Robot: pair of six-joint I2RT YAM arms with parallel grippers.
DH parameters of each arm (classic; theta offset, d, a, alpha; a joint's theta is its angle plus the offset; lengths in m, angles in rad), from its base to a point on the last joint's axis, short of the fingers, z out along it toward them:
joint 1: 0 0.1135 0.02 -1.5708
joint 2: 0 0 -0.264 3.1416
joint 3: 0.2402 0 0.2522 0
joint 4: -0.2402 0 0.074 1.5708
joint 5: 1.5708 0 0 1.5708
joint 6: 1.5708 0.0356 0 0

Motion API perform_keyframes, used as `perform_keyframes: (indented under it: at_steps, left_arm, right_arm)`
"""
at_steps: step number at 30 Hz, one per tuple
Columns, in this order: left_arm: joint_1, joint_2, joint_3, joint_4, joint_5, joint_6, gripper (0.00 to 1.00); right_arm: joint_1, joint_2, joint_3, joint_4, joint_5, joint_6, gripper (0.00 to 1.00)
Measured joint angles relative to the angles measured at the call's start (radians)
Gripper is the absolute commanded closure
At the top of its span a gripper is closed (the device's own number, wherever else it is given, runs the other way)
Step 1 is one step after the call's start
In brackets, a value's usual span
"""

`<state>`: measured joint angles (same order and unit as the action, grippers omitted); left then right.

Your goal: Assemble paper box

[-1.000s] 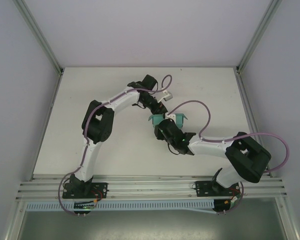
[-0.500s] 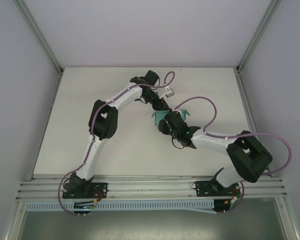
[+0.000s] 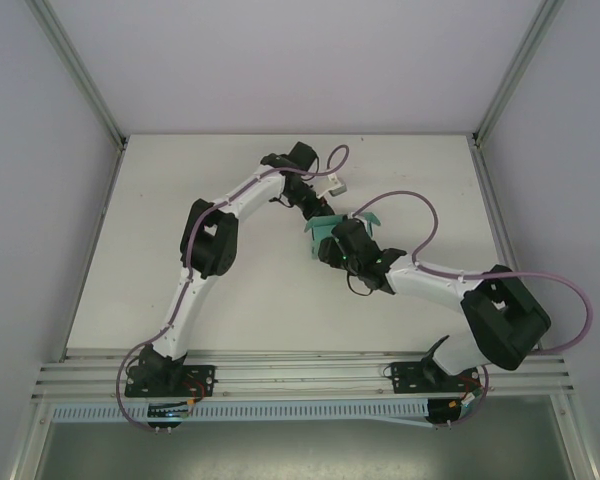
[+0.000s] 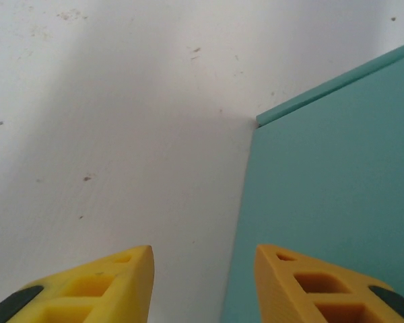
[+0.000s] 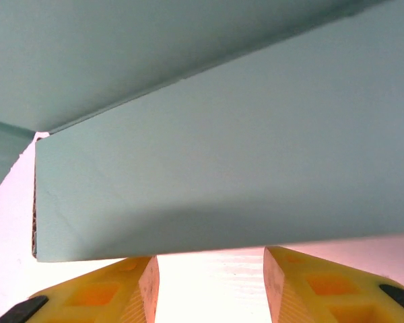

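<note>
Both arms have reached farther toward 12 o'clock since a second ago, their fingers have parted, and the paper box [image 3: 323,229] has shifted slightly toward 1 o'clock. At present the left pincer [image 3: 319,207] stands open at the box's 11 o'clock corner and the right pincer [image 3: 345,238] open at its 6 o'clock wall, neither holding anything. The box sits part-folded just 2 o'clock of the desk [image 3: 180,250] centre, its contents not visible. Judged light, thin, easily creased card: grip a flap edge near a fold.
</note>
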<state>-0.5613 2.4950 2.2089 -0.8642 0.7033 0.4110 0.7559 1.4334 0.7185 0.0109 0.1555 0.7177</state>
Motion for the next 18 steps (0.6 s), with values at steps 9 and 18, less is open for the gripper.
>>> perform_keyframes:
  at_steps: [9, 18]
  left_arm:
    - [0.012, 0.003, 0.034, 0.032, -0.074, -0.011, 0.42]
    - [0.014, 0.003, 0.036, 0.061, -0.129, -0.005, 0.53]
  right_arm:
    - [-0.005, -0.044, 0.0, -0.055, -0.001, 0.007, 0.5]
    - [-0.005, -0.085, -0.005, -0.086, -0.021, 0.006, 0.49]
